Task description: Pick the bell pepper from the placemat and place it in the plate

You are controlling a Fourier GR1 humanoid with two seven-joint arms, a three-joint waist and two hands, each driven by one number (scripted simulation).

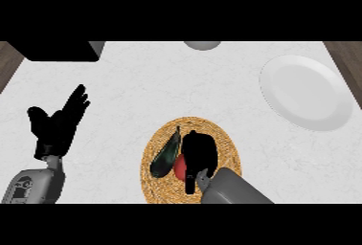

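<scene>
the right hand [198, 152] comes in from the lower edge on its grey forearm [233, 189] and lies over the middle of the woven placemat [225, 139]. it covers most of the red bell pepper [180, 167], of which only a small red patch shows at the hand's left side. the fingers reach down onto the pepper, but whether they are curled round it or merely laid on it cannot be told, since the black hand hides its own shape. the pepper is on the placemat, touching or just beside a dark green, long vegetable [165, 155] that lies slantwise on the mat's left half.

the placemat holds these two things, one pepper and one dark vegetable.

at the left, the left hand [56, 125] rests open, fingers straight and spread apart, pointing up, holding nothing, well apart from the placemat.

farther off, at the upper right, stands one white plate [304, 91] with nothing in it, well apart from the pepper. at the far edge there is one black box-like thing [56, 50] at the left, and one grey rounded object [202, 45] near the middle, both cut off by the view.
</scene>
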